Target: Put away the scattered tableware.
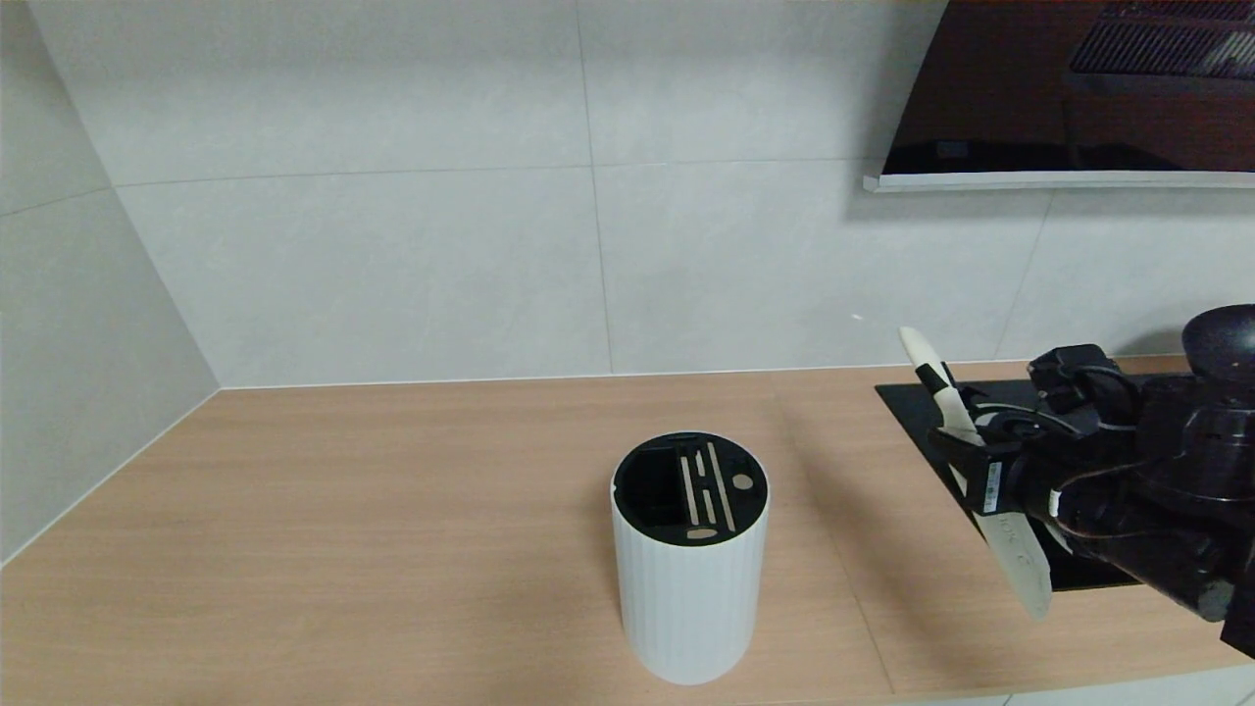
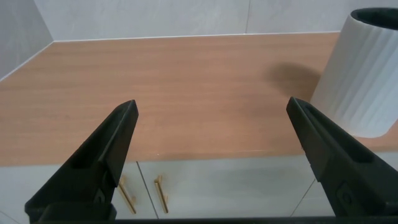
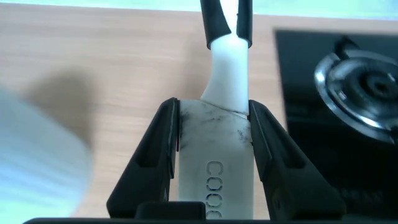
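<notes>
A black cooktop (image 1: 910, 410) is noted below the right gripper (image 3: 211, 134), set in a wooden countertop (image 1: 392, 510); a dark range hood (image 1: 1069, 98) is mounted above it.

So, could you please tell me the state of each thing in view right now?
knife, held tilted above the counter by the right gripper
holder, upright on the counter, slots empty
right gripper, shut on the knife
left gripper, open, empty
burner, no flame visible
</notes>
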You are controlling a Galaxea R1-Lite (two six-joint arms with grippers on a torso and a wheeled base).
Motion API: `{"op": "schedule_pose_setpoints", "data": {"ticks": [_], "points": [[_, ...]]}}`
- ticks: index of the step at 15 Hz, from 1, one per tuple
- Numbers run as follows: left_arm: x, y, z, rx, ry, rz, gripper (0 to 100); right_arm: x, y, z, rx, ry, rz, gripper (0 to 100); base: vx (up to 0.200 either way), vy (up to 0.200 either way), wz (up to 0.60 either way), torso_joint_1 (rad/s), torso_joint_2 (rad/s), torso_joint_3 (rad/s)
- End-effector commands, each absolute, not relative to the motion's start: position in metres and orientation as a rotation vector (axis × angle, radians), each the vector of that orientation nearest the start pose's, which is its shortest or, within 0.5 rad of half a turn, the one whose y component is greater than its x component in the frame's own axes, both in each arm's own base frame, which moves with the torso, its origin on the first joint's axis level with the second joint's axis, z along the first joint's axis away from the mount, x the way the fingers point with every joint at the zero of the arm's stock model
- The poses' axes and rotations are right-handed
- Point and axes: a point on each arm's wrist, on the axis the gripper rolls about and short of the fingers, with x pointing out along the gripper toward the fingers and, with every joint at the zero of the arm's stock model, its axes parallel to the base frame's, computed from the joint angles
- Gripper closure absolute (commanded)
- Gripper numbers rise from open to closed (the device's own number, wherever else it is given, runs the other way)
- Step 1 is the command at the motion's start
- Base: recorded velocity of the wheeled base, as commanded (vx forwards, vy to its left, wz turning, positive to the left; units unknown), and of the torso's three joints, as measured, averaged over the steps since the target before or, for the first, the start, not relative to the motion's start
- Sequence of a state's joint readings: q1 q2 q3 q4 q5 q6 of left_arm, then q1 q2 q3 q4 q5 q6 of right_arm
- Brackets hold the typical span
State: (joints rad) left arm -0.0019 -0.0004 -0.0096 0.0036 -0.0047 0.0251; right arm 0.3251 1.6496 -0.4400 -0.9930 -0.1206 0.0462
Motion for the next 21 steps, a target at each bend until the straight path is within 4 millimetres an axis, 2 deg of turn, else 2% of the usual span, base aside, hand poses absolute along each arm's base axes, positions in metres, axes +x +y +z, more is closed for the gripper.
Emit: {"op": "schedule_pose_setpoints", "data": {"ticks": [1, 3, 5, 6, 7, 9, 10, 12, 14, 17, 18, 19, 21], "points": [[-0.025, 0.0, 0.084, 0.026, -0.026, -0.015, 0, 0.23, 0.082, 0.161, 0.01, 0.147, 0.231, 100, 0.0, 0.0, 0.0, 0.0, 0.0, 0.0], [-0.032, -0.004, 0.124, 0.027, -0.017, -0.215, 0, 0.229, 0.087, 0.185, 0.017, 0.102, 0.252, 100, 0.0, 0.0, 0.0, 0.0, 0.0, 0.0], [-0.016, -0.007, 0.167, 0.035, 0.063, -0.339, 0, 0.23, 0.099, 0.21, 0.02, 0.066, 0.296, 100, 0.0, 0.0, 0.0, 0.0, 0.0, 0.0], [-0.003, -0.008, 0.186, 0.035, 0.097, -0.383, 0, 0.232, 0.106, 0.217, 0.018, 0.069, 0.316, 100, 0.0, 0.0, 0.0, 0.0, 0.0, 0.0], [0.021, -0.009, 0.212, 0.04, 0.138, -0.437, 0, 0.234, 0.119, 0.228, 0.02, 0.063, 0.359, 100, 0.0, 0.0, 0.0, 0.0, 0.0, 0.0], [0.06, -0.011, 0.236, 0.042, 0.211, -0.499, 0, 0.235, 0.142, 0.233, 0.021, 0.055, 0.427, 100, 0.0, 0.0, 0.0, 0.0, 0.0, 0.0], [0.088, -0.016, 0.244, 0.029, 0.27, -0.548, 0, 0.234, 0.157, 0.231, 0.016, 0.064, 0.464, 100, 0.0, 0.0, 0.0, 0.0, 0.0, 0.0], [0.13, -0.028, 0.24, -0.011, 0.341, -0.616, 0, 0.235, 0.172, 0.219, 0.001, 0.096, 0.481, 100, 0.0, 0.0, 0.0, 0.0, 0.0, 0.0], [0.173, -0.06, 0.227, -0.122, 0.368, -0.729, 0, 0.234, 0.186, 0.218, -0.002, 0.099, 0.507, 100, 0.0, 0.0, 0.0, 0.0, 0.0, 0.0], [0.197, -0.095, 0.209, -0.334, 0.399, -0.814, 0, 0.22, 0.208, 0.218, -0.004, 0.096, 0.53, 100, 0.0, 0.0, 0.0, 0.0, 0.0, 0.0], [0.199, -0.102, 0.209, -0.378, 0.4, -0.83, 0, 0.217, 0.21, 0.219, -0.004, 0.094, 0.527, 100, 0.0, 0.0, 0.0, 0.0, 0.0, 0.0], [0.208, -0.121, 0.207, -0.545, 0.409, -0.849, 0, 0.208, 0.218, 0.219, -0.001, 0.094, 0.536, 100, 0.0, 0.0, 0.0, 0.0, 0.0, 0.0], [0.225, -0.135, 0.2, -0.674, 0.401, -0.846, 0, 0.193, 0.233, 0.217, 0.04, 0.112, 0.594, 100, 0.0, 0.0, 0.0, 0.0, 0.0, 0.0]]}}
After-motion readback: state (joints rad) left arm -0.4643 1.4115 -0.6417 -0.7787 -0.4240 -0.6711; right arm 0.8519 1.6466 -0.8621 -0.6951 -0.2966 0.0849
